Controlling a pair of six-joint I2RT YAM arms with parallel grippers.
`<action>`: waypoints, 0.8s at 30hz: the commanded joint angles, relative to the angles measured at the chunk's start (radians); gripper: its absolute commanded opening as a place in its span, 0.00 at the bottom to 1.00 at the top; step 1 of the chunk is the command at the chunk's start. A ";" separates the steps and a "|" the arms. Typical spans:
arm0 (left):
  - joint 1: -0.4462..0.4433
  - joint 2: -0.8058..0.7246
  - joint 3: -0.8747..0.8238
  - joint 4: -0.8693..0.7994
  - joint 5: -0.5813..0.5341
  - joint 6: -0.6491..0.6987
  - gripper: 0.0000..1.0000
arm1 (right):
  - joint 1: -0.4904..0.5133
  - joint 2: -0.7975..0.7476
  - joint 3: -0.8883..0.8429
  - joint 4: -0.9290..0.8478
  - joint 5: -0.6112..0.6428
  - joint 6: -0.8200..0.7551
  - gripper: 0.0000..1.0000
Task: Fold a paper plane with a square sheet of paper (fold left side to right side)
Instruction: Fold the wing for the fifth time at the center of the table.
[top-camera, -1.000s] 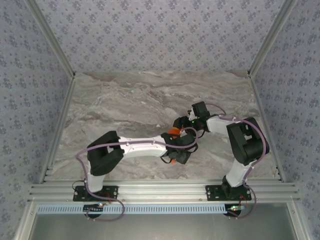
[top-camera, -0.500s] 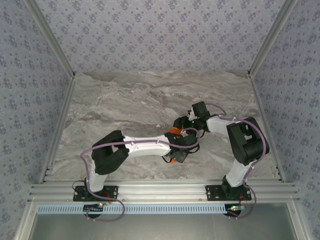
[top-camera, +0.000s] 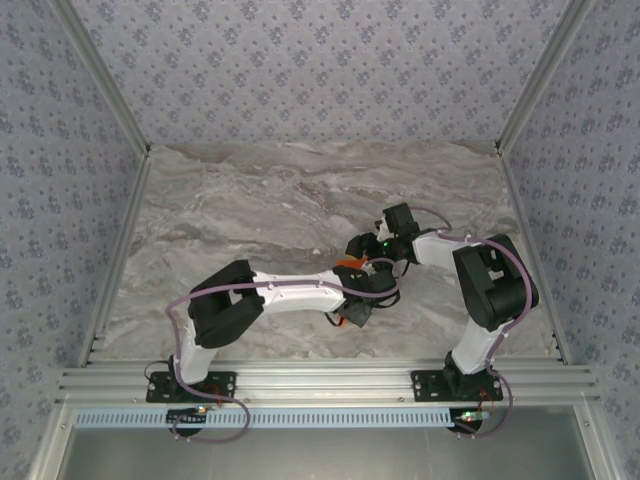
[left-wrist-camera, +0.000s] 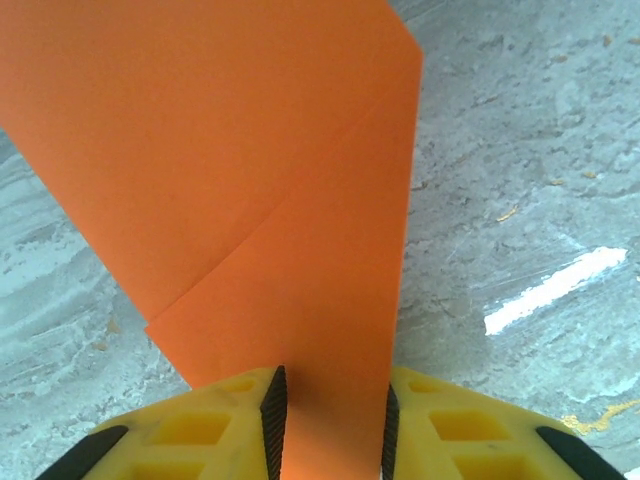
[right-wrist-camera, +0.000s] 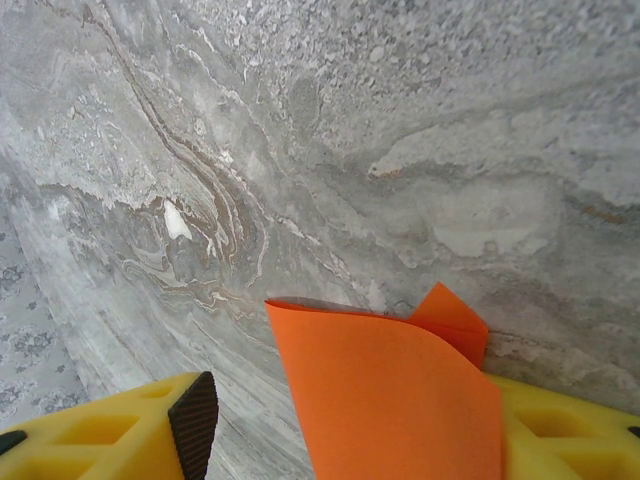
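Two grippers: the bright orange folded paper sheet (left-wrist-camera: 250, 150) runs straight ahead between the left gripper's (left-wrist-camera: 327, 430) close-set jaws, grip uncertain; the right gripper (right-wrist-camera: 355, 410) gapes beside it.

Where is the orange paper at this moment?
In the top view the orange paper is over the near half of the table, about mid-width; the left wrist view shows it between the jaws of the left gripper.

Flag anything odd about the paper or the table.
The orange paper is not lying flat: in the right wrist view its edge bows up off the marble table, with a corner poking out behind. No tear or spill shows.
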 joint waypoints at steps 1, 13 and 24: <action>-0.008 -0.001 0.023 -0.021 -0.020 0.007 0.27 | 0.010 0.025 0.015 -0.061 0.019 -0.011 0.63; -0.006 -0.062 -0.036 0.046 -0.016 0.006 0.14 | 0.012 0.019 0.022 -0.058 0.011 -0.018 0.63; 0.064 -0.222 -0.240 0.292 0.153 -0.035 0.11 | -0.011 -0.002 0.023 0.018 -0.057 0.009 0.75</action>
